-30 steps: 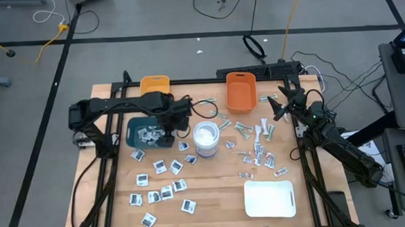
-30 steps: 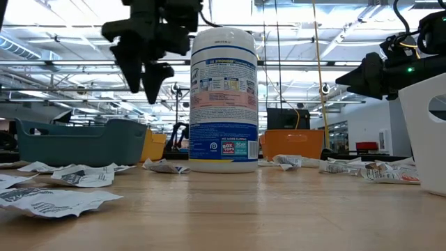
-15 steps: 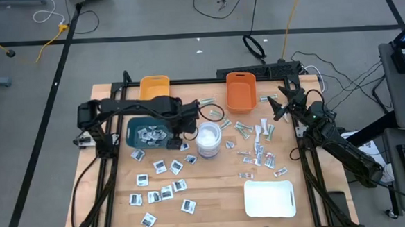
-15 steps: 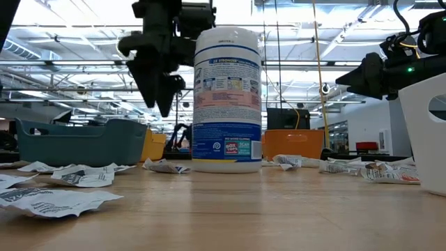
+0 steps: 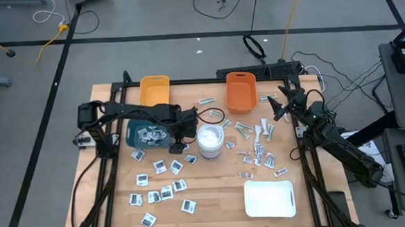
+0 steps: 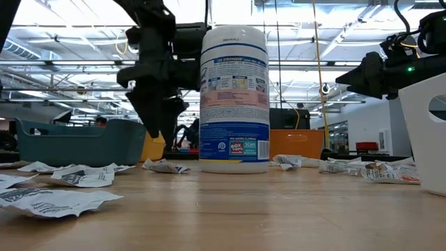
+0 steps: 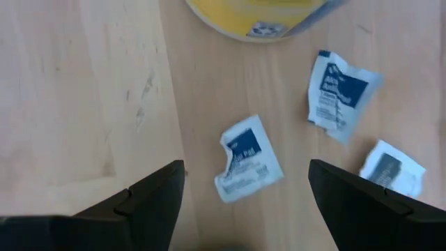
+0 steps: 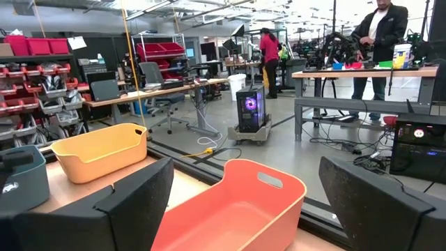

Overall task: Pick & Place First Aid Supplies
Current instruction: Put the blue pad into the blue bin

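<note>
wooden bench (image 5: 213, 189) carries packets scattered around the tub (image 5: 210, 139). your left tool (image 5: 178, 144) hangs wide over one packet (image 7: 245, 160) beside that tub — probably lining up a pick for the teal bin (image 5: 135, 129). right tool (image 5: 275, 110) — wide, empty — waits near the orange bin (image 5: 240, 93).

A robotics lab (open-plan): workbenches (image 8: 355, 73), red parts bins (image 8: 31, 45), floor cables (image 5: 214, 0).

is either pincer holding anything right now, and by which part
Nothing is held. The left pincer is open above a packet on the table beside the canister, not touching it. The right pincer is open and empty near the orange bin.
</note>
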`<action>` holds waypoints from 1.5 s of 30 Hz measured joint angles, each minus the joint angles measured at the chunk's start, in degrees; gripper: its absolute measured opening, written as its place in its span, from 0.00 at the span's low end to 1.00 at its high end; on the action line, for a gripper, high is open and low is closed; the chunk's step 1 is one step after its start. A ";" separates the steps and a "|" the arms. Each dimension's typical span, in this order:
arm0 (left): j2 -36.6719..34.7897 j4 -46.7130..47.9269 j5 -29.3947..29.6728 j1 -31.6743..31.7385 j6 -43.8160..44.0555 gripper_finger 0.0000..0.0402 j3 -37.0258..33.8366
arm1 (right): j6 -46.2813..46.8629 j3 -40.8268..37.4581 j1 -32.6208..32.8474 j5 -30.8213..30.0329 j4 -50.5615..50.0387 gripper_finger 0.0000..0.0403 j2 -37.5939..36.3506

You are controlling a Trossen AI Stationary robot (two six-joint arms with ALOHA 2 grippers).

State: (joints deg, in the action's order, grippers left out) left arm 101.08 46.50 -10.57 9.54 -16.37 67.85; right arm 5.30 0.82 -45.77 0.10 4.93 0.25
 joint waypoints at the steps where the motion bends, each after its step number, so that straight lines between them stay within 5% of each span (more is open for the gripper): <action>1: 0.00 -0.72 -0.01 0.00 0.00 0.77 -0.57 | 0.01 0.00 0.00 0.00 0.00 0.89 0.00; 25: 0.00 -16.30 4.22 -0.27 -1.59 0.79 -10.44 | 0.02 0.00 -0.01 0.00 0.00 0.89 0.00; 45: 1.26 -16.10 -0.51 -1.57 -2.58 0.09 -10.19 | 0.00 0.00 0.00 0.00 0.26 0.89 -0.02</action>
State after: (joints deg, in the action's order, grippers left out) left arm 102.34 30.40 -11.08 7.97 -18.95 57.66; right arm 5.30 0.82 -45.77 0.10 5.19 0.23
